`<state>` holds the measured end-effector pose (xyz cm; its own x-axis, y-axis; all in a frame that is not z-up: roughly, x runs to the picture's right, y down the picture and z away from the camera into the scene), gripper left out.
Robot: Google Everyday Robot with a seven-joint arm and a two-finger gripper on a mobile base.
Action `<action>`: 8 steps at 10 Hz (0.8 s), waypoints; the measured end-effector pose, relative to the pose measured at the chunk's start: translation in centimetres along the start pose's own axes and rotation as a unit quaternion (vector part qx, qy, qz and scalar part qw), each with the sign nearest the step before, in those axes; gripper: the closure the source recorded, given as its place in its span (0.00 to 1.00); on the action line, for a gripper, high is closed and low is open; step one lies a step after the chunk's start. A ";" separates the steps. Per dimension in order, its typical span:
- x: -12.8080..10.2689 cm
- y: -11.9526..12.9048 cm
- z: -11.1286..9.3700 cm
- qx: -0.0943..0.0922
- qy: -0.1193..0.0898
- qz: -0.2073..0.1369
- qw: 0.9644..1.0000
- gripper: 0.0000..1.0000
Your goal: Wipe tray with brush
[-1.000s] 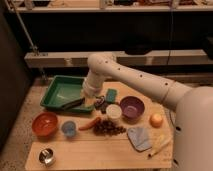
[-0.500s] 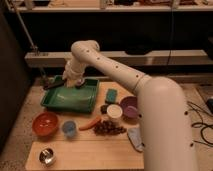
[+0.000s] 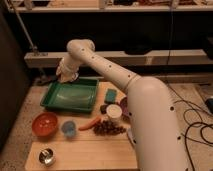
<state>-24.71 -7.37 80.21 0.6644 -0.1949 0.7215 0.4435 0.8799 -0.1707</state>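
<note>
Tray (image 3: 75, 97) sits at the back-left of the worktop (image 3: 90, 150). End effector (image 3: 67, 76) is over the tray's far-left rim; contact not resolvable from here. Sponge block (image 3: 111, 95) lies just right of the tray. Tumbler (image 3: 114, 112) stands in front of the sponge block. Round bowl (image 3: 45, 124) is in front of the tray's left end, with the small cup (image 3: 68, 128) to its right, then the carrot (image 3: 90, 123), then a fruit cluster (image 3: 109, 128), possibly grapes. Metal cup (image 3: 46, 156) is nearest the front edge, ahead of the round bowl.
</note>
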 end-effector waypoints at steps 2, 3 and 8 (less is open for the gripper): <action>-0.3 0.9 1.1 -0.011 -0.002 -0.003 1.000 1.00; -0.2 1.6 2.3 -0.017 -0.005 -0.005 1.000 1.00; -0.6 3.6 12.8 -0.034 -0.039 -0.048 0.997 1.00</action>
<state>-31.24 1.43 87.72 0.5690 -0.2394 0.7867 0.5443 0.8268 -0.1421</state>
